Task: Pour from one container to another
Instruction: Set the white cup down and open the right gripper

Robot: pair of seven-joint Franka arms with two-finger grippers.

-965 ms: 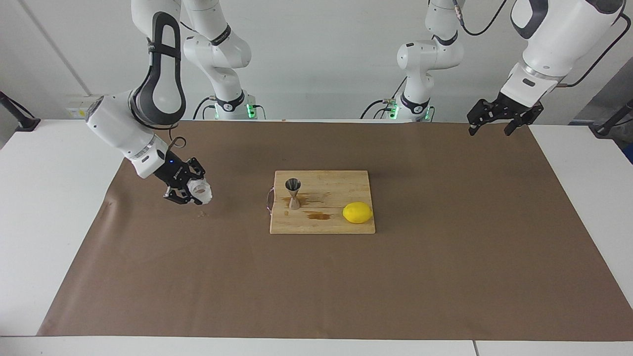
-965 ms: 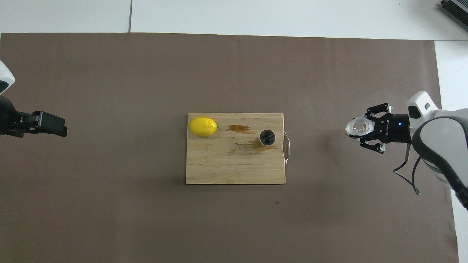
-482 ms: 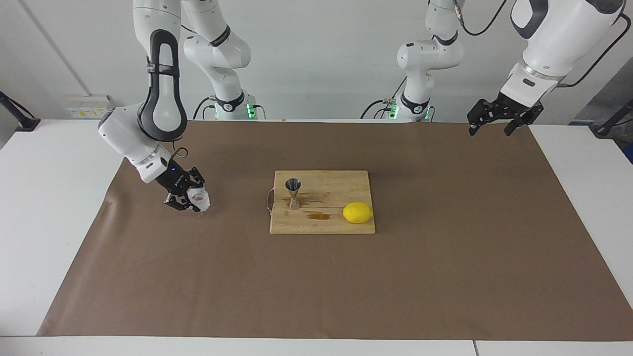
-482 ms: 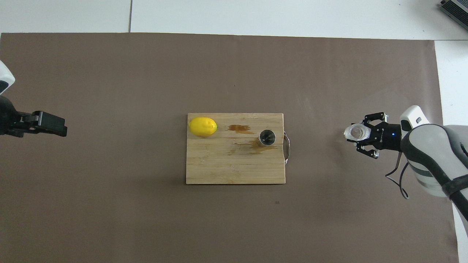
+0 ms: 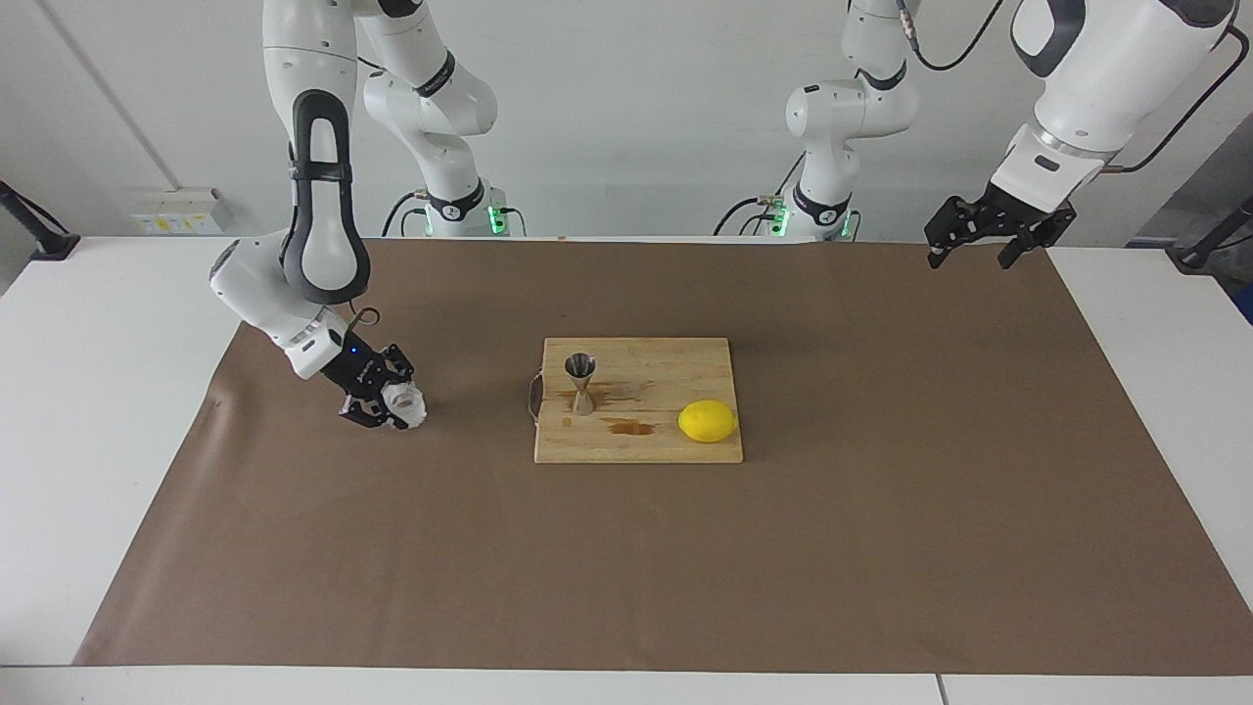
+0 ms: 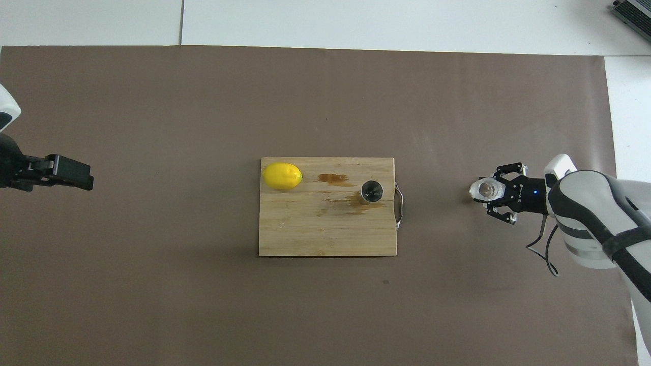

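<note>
The whitish translucent cup (image 5: 403,403) is in my right gripper (image 5: 385,405), which is shut on it low over the brown mat, toward the right arm's end of the table. I cannot tell if the cup touches the mat. It also shows in the overhead view (image 6: 484,189) with the right gripper (image 6: 492,193) around it. The steel jigger (image 5: 580,378) stands upright on the wooden cutting board (image 5: 666,446), near the board's handle end; in the overhead view the jigger (image 6: 372,191) shows its open mouth. My left gripper (image 5: 982,245) waits open and empty, raised over the mat's edge at the left arm's end (image 6: 71,175).
A yellow lemon (image 5: 708,421) lies on the board at the end toward the left arm, and also shows in the overhead view (image 6: 282,176). Brown wet stains (image 6: 335,178) mark the board between lemon and jigger. The brown mat (image 5: 881,548) covers most of the table.
My right gripper has come down and shifted slightly toward the cutting board with the cup in it. The left arm, jigger and lemon have not moved.
</note>
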